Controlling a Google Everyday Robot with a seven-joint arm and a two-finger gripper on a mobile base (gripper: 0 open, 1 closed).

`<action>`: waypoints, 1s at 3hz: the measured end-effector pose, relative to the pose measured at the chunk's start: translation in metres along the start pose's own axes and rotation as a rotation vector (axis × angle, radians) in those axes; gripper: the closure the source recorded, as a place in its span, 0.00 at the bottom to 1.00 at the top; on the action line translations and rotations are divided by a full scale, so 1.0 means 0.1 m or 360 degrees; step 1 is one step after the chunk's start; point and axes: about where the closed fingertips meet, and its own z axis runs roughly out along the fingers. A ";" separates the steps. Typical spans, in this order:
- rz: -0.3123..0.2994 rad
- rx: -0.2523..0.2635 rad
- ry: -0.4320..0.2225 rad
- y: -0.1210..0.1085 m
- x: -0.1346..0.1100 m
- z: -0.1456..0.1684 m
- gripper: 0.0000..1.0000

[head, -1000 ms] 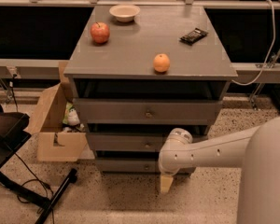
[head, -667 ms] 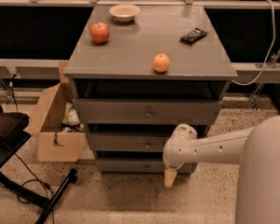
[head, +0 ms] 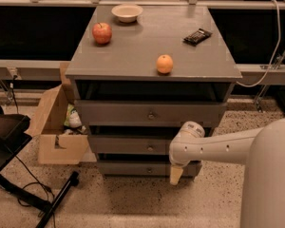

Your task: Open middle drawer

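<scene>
Hanging below-right of the middle drawer (head: 118,145) knob (head: 150,148), the gripper (head: 176,174), opening indiscernible, appears mid-approach and must next rise leftward onto it.

Speckled terrazzo floor (head: 109,203) spreads under a grey cabinet (head: 142,46) in dim light. Behind it are dark panels (head: 33,32) crossed by a pale rail (head: 28,71). An open cardboard box (head: 52,148) sits at the cabinet's left, a black stand (head: 59,196) nearer. The gripper (head: 175,175) hangs before the cabinet's lowest front.

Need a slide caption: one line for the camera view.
Gripper hangs before the grey cabinet, below-right of the knob on the middle drawer; apple, orange, bowl on top.
</scene>
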 end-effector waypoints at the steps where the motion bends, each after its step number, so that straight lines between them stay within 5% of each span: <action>1: -0.0004 0.0018 0.0014 0.03 -0.03 0.03 0.00; 3: -0.0044 0.0192 0.0085 -0.33 0.17 0.18 0.00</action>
